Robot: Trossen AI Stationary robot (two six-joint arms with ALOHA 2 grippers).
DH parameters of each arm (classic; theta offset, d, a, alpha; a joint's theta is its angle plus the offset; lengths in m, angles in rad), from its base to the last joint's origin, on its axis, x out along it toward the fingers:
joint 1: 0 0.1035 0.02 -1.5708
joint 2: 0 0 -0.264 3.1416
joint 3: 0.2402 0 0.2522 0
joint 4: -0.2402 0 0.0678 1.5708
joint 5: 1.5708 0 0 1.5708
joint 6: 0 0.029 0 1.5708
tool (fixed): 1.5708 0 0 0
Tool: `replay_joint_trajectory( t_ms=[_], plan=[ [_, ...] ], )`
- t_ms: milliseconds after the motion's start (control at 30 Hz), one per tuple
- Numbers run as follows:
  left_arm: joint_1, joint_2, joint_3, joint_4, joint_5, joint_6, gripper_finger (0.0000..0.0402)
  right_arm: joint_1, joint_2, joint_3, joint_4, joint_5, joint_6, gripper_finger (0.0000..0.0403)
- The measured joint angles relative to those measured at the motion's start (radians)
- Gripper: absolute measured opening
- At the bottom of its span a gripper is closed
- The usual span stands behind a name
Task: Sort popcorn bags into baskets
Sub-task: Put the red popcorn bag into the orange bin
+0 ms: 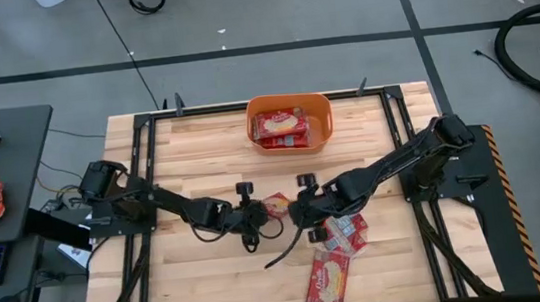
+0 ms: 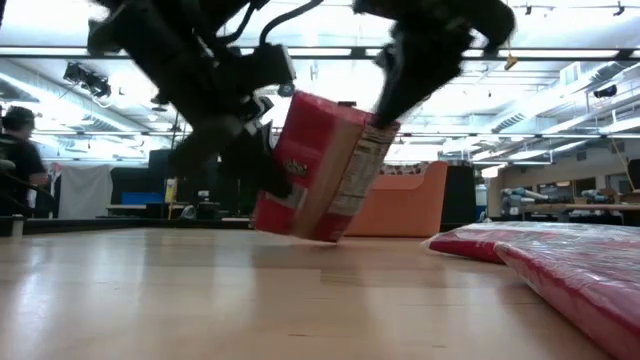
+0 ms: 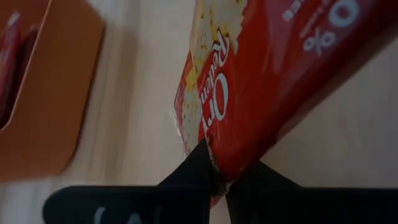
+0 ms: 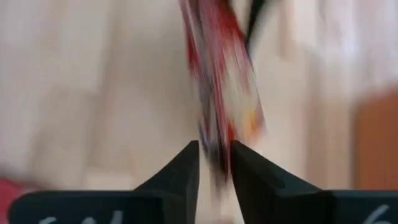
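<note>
A red and cream popcorn bag (image 1: pixel 276 206) stands on edge, tilted, at the table's middle between my two grippers; it also shows in the low view (image 2: pixel 325 170). My left gripper (image 1: pixel 259 212) is shut on its left end and my right gripper (image 1: pixel 296 209) is opening at its right end. The orange basket (image 1: pixel 320 131) stands at the far middle with packets (image 1: pixel 280 125) lying in it. Three more packets (image 1: pixel 344 232) lie flat near the right gripper, toward the near edge. My left gripper pinches the bag's end edge (image 3: pixel 214 163) between its two fingers (image 3: pixel 193 168), slanting down from the table's left. The bag stands tilted on edge; whether its lower edge (image 2: pixel 300 232) touches the table I cannot tell. My right gripper is letting go of the bag's opposite end edge (image 4: pixel 214 146), its two fingers (image 4: pixel 186 165) parted, coming from the table's right, slanting down. The bag shows edge-on, running away from the fingers.
The packets (image 2: pixel 560 260) on the table lie close in front of the right arm. Black frame rails (image 1: pixel 145 154) run along the table's left and right sides. Bare wood (image 1: pixel 203 279) lies at the near left.
</note>
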Motion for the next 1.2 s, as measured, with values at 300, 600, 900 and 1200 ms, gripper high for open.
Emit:
replay_joint_trajectory(
  t_ms=[300,600,900,1200],
  plan=[
    [0.066,-0.011,0.240,-0.345,-0.038,-0.121,0.0026,0.015,-0.105,-0.021,-0.306,0.150,0.230,0.0129],
    [0.152,-0.005,0.395,-0.414,-0.113,-0.060,0.0028,0.105,-0.234,-0.163,-0.344,0.258,0.432,0.0129],
    [0.332,0.034,0.408,-0.262,-0.150,0.029,0.0029,0.186,-0.390,-0.333,-0.313,0.388,0.594,0.0128],
    [0.492,0.157,0.428,-0.088,-0.147,0.011,0.0029,0.199,-0.469,-0.460,-0.161,0.407,0.561,0.0128]
  ],
)
